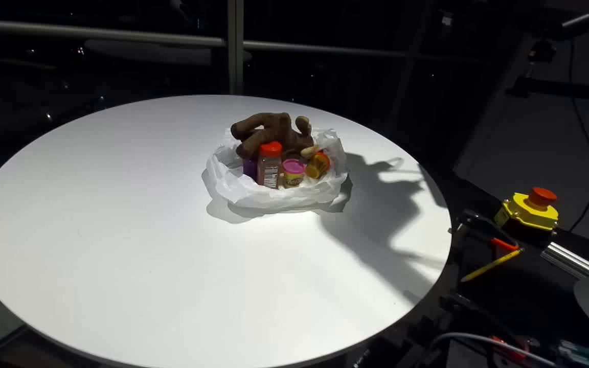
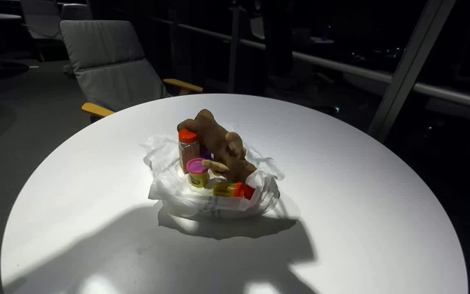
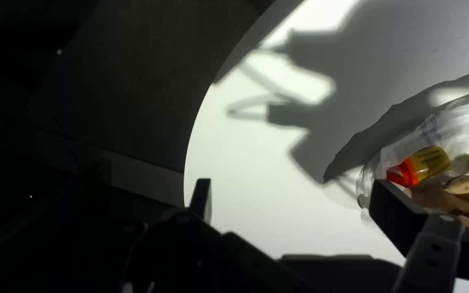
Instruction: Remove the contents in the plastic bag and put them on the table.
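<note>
The wrinkled white plastic bag (image 1: 266, 199) lies spread on the round white table (image 1: 120, 245), its mouth facing up. Inside it are the contents: a brown plush toy (image 2: 218, 141) on top, a red-lidded jar (image 2: 189, 153) standing upright, a purple piece (image 1: 249, 167) mostly hidden, a yellow tub with a pink lid (image 2: 198, 178), and a tipped yellow tub with a red-orange lid (image 2: 226, 189). In the wrist view my gripper (image 3: 290, 185) stands wide open, only tabletop showing between its fingers. Its right finger partly covers the bag in that view; contact cannot be told. Neither exterior view shows the gripper.
Beside the table in an exterior view are a yellow box with a red button (image 1: 532, 209) and a yellow pencil-like stick (image 1: 491, 266) on a dark surface. A grey chair (image 2: 104, 57) stands behind the table. The arm's shadow (image 2: 218, 261) falls across the tabletop.
</note>
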{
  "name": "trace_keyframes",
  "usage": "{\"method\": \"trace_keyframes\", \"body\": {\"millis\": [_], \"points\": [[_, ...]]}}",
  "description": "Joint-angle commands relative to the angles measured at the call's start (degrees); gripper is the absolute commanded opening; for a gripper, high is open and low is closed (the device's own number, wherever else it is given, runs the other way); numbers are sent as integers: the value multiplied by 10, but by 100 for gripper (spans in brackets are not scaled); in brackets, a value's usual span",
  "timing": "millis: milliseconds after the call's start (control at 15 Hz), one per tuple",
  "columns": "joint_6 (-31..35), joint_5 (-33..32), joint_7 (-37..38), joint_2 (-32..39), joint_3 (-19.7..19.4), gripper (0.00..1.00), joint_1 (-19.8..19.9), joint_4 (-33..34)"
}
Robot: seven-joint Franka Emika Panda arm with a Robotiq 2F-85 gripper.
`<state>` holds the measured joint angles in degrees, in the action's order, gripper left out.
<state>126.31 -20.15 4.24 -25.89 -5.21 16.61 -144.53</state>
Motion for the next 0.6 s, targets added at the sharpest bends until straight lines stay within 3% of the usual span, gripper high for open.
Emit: {"method": "trace_keyframes", "body": {"millis": [0, 533], "points": [[-2, -3, 2, 0, -7, 100, -8, 4], [-2, -3, 2, -1, -7, 100, -8, 10]]}}
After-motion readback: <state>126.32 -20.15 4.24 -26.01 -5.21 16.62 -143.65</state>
